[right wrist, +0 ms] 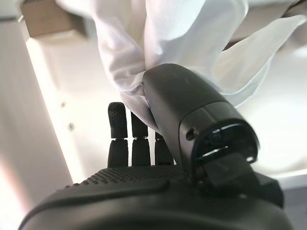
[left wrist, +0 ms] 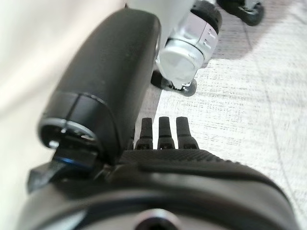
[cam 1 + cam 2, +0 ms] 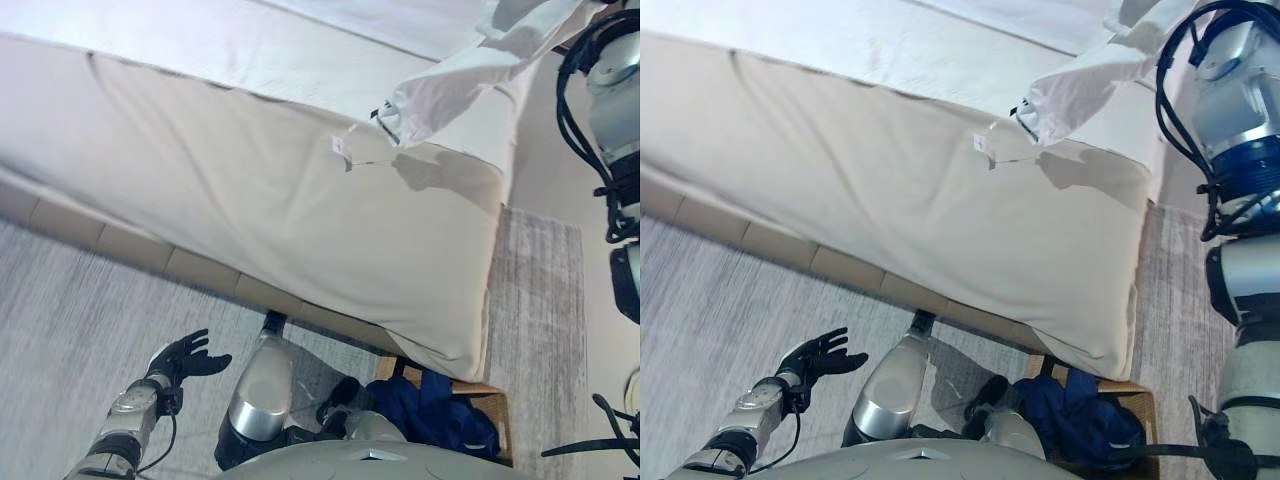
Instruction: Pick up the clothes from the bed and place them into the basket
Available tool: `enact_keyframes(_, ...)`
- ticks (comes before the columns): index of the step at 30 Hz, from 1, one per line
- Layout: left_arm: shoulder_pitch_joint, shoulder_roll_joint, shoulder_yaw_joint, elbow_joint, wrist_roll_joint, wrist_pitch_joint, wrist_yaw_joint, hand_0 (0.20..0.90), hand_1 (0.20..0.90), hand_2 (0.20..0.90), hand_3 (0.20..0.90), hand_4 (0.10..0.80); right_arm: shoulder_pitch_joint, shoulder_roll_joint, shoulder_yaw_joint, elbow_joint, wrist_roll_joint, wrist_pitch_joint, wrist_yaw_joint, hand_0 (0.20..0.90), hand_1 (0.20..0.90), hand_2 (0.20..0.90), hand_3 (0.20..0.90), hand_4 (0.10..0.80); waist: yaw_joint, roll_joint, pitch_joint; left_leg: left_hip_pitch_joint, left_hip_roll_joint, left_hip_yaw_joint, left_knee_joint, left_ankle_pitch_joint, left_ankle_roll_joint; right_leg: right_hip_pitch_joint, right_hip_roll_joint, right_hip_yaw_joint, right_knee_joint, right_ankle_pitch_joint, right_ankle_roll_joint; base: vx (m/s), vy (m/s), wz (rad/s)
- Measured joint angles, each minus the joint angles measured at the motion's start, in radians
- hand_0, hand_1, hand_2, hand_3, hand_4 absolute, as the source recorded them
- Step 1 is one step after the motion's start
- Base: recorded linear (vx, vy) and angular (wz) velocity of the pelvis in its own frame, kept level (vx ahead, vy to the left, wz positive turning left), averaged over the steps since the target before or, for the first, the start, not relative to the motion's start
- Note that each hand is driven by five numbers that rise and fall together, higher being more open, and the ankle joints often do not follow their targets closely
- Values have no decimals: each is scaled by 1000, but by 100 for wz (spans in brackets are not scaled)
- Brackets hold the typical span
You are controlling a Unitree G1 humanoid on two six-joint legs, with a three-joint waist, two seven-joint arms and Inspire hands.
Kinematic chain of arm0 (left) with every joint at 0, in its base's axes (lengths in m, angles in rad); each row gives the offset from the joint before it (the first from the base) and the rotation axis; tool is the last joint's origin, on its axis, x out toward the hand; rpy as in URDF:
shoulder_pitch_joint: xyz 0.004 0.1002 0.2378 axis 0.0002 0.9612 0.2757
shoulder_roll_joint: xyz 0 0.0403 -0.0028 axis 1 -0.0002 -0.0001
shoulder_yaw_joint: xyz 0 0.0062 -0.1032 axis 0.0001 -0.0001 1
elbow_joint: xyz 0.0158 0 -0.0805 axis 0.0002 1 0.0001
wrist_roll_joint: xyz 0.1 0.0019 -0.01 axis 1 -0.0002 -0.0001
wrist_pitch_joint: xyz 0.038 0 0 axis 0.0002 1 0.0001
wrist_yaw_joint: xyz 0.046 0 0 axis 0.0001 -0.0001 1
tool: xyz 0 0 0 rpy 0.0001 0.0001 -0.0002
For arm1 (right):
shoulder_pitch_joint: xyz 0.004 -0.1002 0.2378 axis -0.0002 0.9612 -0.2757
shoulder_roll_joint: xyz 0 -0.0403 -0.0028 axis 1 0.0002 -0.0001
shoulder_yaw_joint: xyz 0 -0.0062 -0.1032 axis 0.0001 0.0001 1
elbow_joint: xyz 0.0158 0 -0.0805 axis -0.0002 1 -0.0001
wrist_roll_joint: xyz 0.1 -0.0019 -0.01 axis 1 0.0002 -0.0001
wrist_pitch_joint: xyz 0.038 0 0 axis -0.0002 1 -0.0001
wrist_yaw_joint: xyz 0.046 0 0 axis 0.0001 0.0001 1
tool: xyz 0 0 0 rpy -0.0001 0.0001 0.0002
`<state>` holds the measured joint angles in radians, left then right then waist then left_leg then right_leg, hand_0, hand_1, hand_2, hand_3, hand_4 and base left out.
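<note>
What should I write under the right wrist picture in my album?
The right hand pinches a white garment between thumb and fingers.

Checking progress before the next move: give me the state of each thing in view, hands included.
White garment: lifted off the bed, hanging from the right hand.
Right hand: thumb and fingers pinched on the white garment.
Left hand: open, holding nothing, low over the carpet.
Basket: on the floor at the bed corner, with blue clothing inside.
Blue clothing: bunched in the basket.
Bed: covered with a pale sheet.
</note>
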<state>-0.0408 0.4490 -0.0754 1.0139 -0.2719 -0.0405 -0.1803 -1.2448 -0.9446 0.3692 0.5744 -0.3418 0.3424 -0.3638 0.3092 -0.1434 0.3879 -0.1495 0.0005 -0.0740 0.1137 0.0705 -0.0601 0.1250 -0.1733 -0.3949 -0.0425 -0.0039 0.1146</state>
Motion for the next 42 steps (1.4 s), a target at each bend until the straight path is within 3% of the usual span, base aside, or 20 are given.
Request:
enact_keyframes(6, -10, -33, -2, 25, 48, 37, 12, 900, 900, 900, 900, 800, 136, -97, -98, -108, 14, -18, -12, 300, 300, 300, 200, 100, -133, 44, -71, 127, 23, 104, -96, 4, 7, 19, 1, 98, -13, 17, -5, -5, -35, -54)
enact_keyframes(13, 32, -53, -40, 24, 114, 71, 20, 900, 900, 900, 900, 800, 503, -115, -290, -293, 48, -26, -22, 300, 300, 300, 200, 100, -313, 67, -234, 252, 43, 253, -202, 5, 7, 21, 15, 246, -43, 23, -1, -35, -71, -66)
enact_keyframes(19, -22, -87, -47, 19, 157, 80, 15, 900, 900, 900, 900, 800, 662, -114, -332, -318, 48, -30, -22, 300, 300, 300, 200, 100, -423, 95, -255, 295, 66, 342, -208, -11, 11, 8, 36, 327, -43, 41, 1, -12, -72, -46)
enact_keyframes(27, -8, -116, -98, 22, 219, 79, -29, 900, 900, 900, 900, 800, 845, -91, -372, -332, 48, -38, 22, 300, 300, 300, 200, 100, -488, 110, -263, 319, 79, 436, -208, -29, -4, -36, 51, 424, -43, 68, 8, -5, -106, -37)
enact_keyframes(33, 19, -124, -134, 22, 236, 79, -48, 900, 900, 900, 900, 800, 949, -19, -383, -308, 47, -60, 73, 300, 300, 300, 200, 100, -504, 118, -269, 319, 83, 463, -208, -39, -18, -66, 60, 468, -53, 65, 11, 3, -115, -28)
enact_keyframes(42, 7, -126, -168, 20, 234, 79, -40, 900, 900, 900, 900, 800, 1040, 82, -377, -121, 48, -35, 94, 300, 300, 300, 200, 100, -503, 169, -287, 265, 89, 463, -202, -18, 1, -121, 71, 473, -49, 96, 4, -96, -112, -4)
